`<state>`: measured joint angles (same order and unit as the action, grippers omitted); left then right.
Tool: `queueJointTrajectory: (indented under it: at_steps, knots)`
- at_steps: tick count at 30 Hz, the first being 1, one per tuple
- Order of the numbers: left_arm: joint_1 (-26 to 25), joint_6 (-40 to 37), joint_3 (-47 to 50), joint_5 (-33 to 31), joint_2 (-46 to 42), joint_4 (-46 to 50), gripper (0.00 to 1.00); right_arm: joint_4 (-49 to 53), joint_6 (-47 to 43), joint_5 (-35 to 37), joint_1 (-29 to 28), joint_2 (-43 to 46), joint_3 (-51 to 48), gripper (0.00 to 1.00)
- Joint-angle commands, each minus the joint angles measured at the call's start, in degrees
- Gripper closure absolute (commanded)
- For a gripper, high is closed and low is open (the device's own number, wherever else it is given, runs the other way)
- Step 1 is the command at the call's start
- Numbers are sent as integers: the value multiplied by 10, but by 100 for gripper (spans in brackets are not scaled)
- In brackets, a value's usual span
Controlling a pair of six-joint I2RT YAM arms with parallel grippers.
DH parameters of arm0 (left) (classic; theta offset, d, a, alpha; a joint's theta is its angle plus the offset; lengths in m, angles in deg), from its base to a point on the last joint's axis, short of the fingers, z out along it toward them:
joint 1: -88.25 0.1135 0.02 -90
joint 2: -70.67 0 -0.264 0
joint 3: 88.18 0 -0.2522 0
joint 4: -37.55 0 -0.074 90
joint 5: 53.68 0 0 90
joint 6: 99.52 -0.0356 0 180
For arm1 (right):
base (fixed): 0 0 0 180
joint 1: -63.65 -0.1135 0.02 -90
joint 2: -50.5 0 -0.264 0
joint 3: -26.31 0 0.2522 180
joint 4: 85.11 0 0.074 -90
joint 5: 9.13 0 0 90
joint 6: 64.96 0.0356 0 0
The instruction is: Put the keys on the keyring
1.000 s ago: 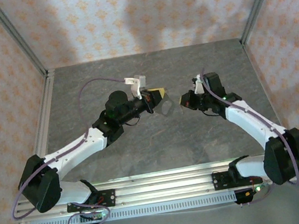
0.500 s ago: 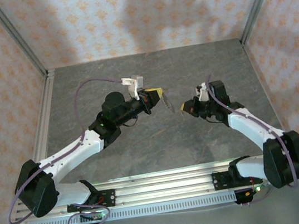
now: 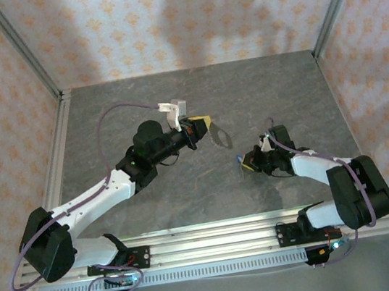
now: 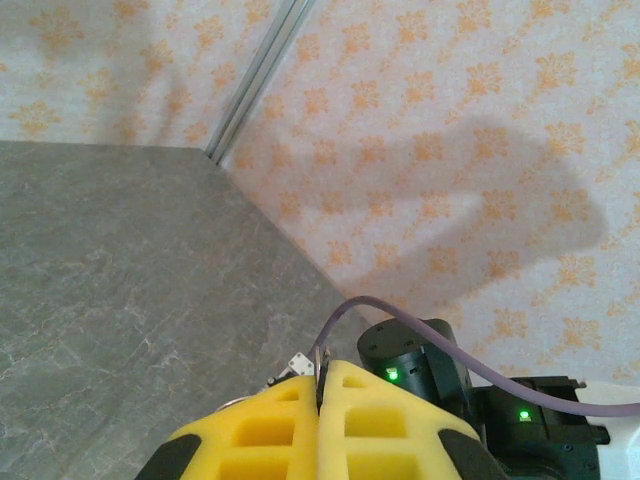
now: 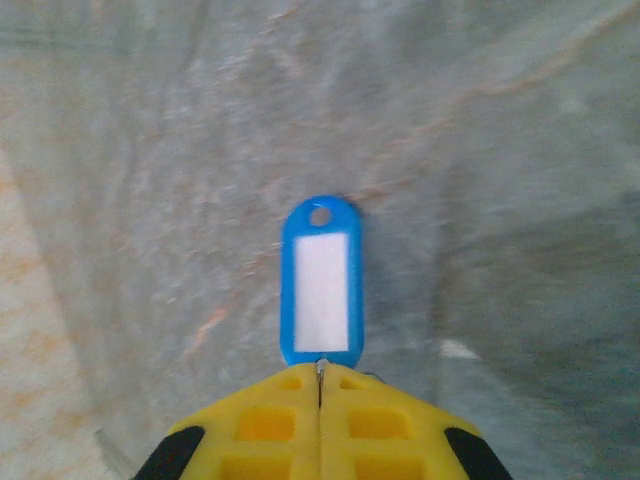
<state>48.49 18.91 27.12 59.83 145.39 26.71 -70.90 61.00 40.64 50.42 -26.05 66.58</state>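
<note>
Left claw (image 3: pixel 206 122) clamped tight, yellow pads flush together in the left wrist view (image 4: pixel 322 368). A thin metal sliver is pinched in the seam, which reads as the wire of the keyring (image 4: pixel 318 356). From above, the keyring (image 3: pixel 221 138) hangs off that claw's tip as a thin oval loop, held above the grey table (image 3: pixel 187 190) near its middle. Cannot make out any chain strand on it. Right claw (image 3: pixel 245 165) also closed, sitting lower and nearer the arm bases, tip pointed toward the loop. In the right wrist view the pads (image 5: pixel 270 420) meet on the near end of the key (image 5: pixel 321 285). Its blue head is oblong with a white panel and a small hole at the far end, and it sticks straight out past the fingertips over the table. No metal blade visible. From above, only a blue speck shows at that claw's tip (image 3: pixel 240 158). Key and keyring are near each other but apart, with bare table between. Cannot tell whether the key touches the surface.
</note>
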Motion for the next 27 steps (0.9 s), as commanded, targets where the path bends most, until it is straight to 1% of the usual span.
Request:
queueJointTrajectory:
  at_steps: [1,3,4,6,8,9,13,17,21,27]
  knots:
    - [-7,-9,2,-6,-12,-18,100,100,-23,114,-1,12,22,100]
    - [-7,-8,2,-7,-9,-22,100,141,-21,162,1,14,31,100]
    - [-7,-7,2,-6,-8,-23,100,148,-20,171,2,16,34,97]
    - [-7,-7,0,-5,-4,-25,100,156,-16,178,2,29,35,76]
    - [-7,-7,-2,-3,-2,-26,100,172,-13,189,2,49,40,68]
    - [-7,-7,-3,-3,-1,-27,100,183,-12,196,2,64,43,66]
    - [-6,-5,-2,-1,3,-34,100,228,-14,223,2,114,54,65]
    - [-7,-3,1,-1,6,-37,100,257,-12,227,2,128,58,64]
    - [-7,-6,-1,-2,7,-34,100,249,15,219,1,124,41,63]
    - [-7,-21,-22,0,14,4,100,209,93,196,-1,119,17,63]
